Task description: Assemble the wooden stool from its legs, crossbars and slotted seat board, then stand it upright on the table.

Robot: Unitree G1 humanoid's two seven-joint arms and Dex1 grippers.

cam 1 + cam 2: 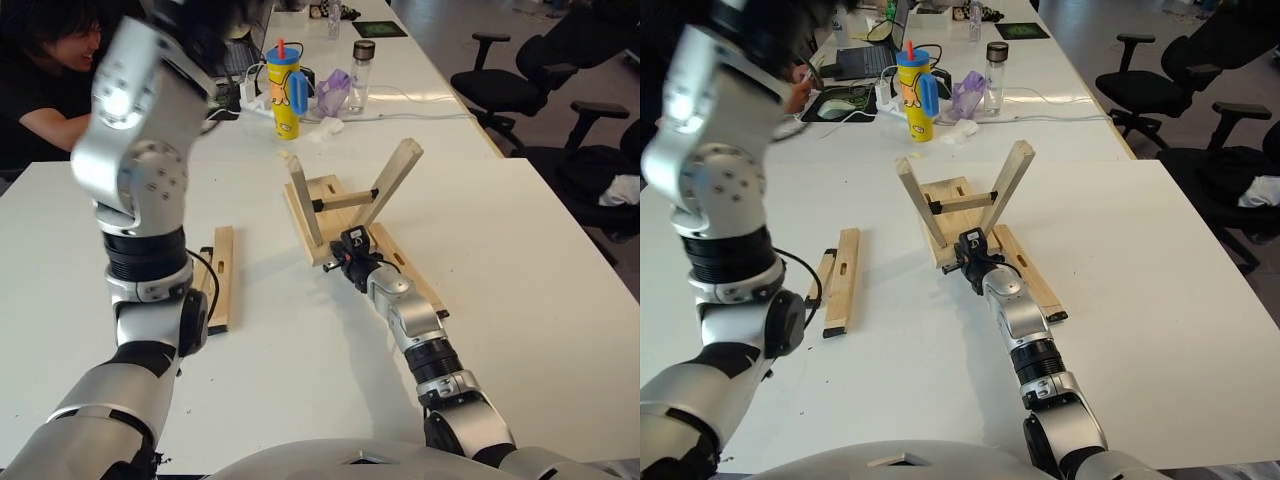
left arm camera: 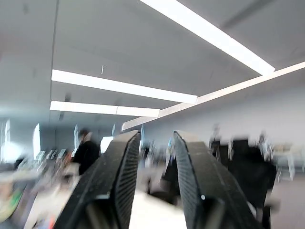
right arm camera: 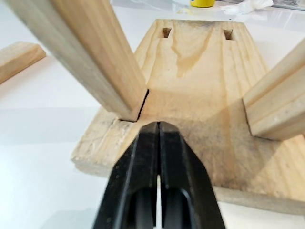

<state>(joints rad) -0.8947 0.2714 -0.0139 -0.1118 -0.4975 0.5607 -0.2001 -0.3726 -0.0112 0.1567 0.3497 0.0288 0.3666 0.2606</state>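
Right gripper (image 3: 158, 125) has its fingers pressed together, empty, with the tips at the near edge of the seat board (image 3: 200, 90), between two splayed legs (image 1: 305, 205) that stand in it and are joined by a crossbar (image 1: 345, 201). The board lies flat toward the table's (image 1: 520, 300) far edge. Left gripper (image 2: 157, 136) is raised high, its fingers seemingly a little parted and holding nothing. A loose leg (image 1: 221, 275) lies flat nearer the left edge.

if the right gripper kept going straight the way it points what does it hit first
Most likely the seat board: the right gripper, fingers shut, aims low at the board's face between the two standing legs. Depth is unclear, so it may be touching the wood now.
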